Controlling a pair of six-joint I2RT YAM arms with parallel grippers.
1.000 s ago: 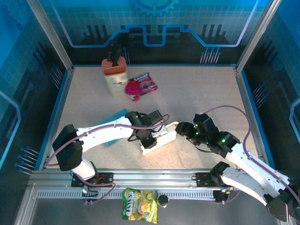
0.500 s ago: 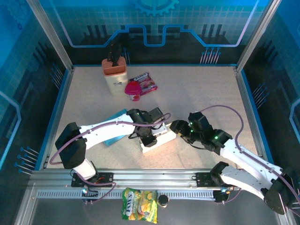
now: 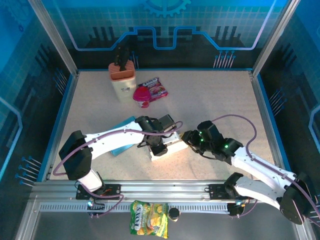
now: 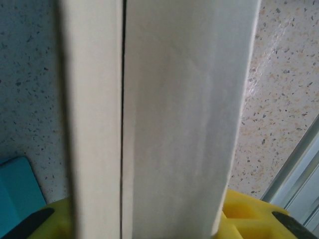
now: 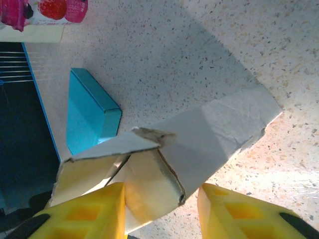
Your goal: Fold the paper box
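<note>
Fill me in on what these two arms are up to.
Two robot arms are working on a white paper box in the middle of the table. The left tool grips the box across its long body. The right tool is at the box's open end, with one finger against the loose flaps and a small gap beside the other, so that end is not folded shut yet. A flat blue box lies close by.

1. The paper box (image 5: 219,129) is matt white card, lightly creased, and frayed brown at one flap edge.
2. The tabletop (image 5: 199,45) has a speckled, stone-like matt finish.
3. The blue box (image 5: 89,112) is smooth card with a faint sheen.
4. The right hand (image 5: 162,201) has pads (image 5: 84,214) of yellow moulded plastic.
5. The snack bag (image 3: 148,218) is glossy film.
</note>
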